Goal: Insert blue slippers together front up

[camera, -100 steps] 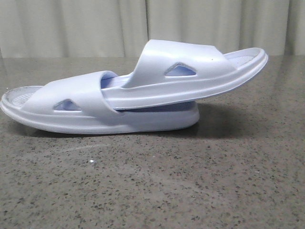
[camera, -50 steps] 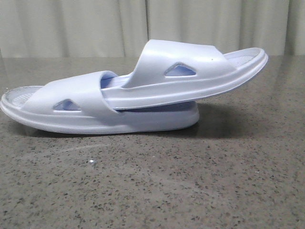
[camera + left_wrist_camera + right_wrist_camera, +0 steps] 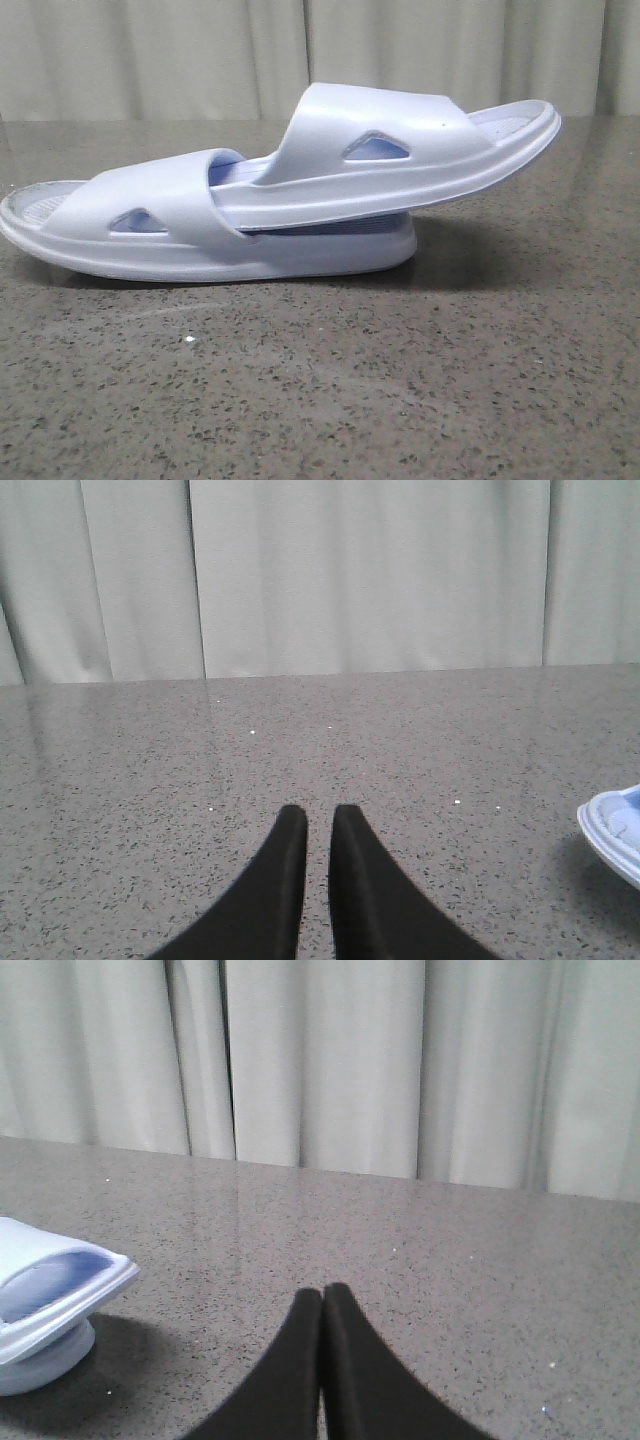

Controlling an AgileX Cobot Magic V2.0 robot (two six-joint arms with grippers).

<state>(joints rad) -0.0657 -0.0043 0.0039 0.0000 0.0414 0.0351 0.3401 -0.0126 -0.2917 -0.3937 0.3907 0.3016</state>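
Note:
The two pale blue slippers lie on the grey speckled table in the front view. The lower slipper (image 3: 150,225) rests flat. The upper slipper (image 3: 400,150) has one end tucked under the lower one's strap and its other end raised to the right. My left gripper (image 3: 319,815) is empty, its black fingers almost together with a thin gap, and a slipper end (image 3: 615,830) shows off to one side. My right gripper (image 3: 322,1295) is shut and empty, apart from the slipper ends (image 3: 50,1280) beside it. Neither gripper shows in the front view.
The grey speckled tabletop (image 3: 330,390) stretches in front of the slippers. A pale curtain (image 3: 200,55) hangs behind the table's far edge.

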